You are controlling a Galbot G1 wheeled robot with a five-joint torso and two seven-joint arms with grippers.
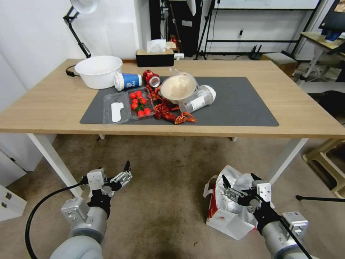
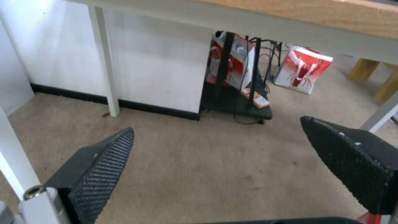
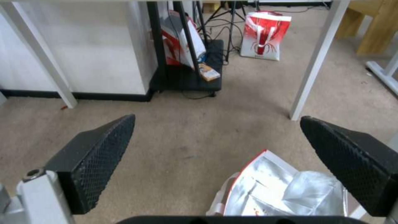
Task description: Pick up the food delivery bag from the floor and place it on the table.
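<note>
Food delivery bag [image 1: 230, 210] sits on the floor [image 1: 169, 201], open top showing foil lining, just in front of the surface's [image 1: 50, 104] right front leg. Right gripper [image 1: 240, 187] hovers over the bag mouth — jaws wide apart, nothing held; the right wrist view has the bag [image 3: 282, 189] below, between its fingers. Left gripper [image 1: 124, 175] is low over bare floor, well apart from the bag — jaws apart too, empty.

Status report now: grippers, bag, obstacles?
Left gripper open, idle. Right gripper open above food delivery bag, on floor beside table leg. Path clear.
</note>
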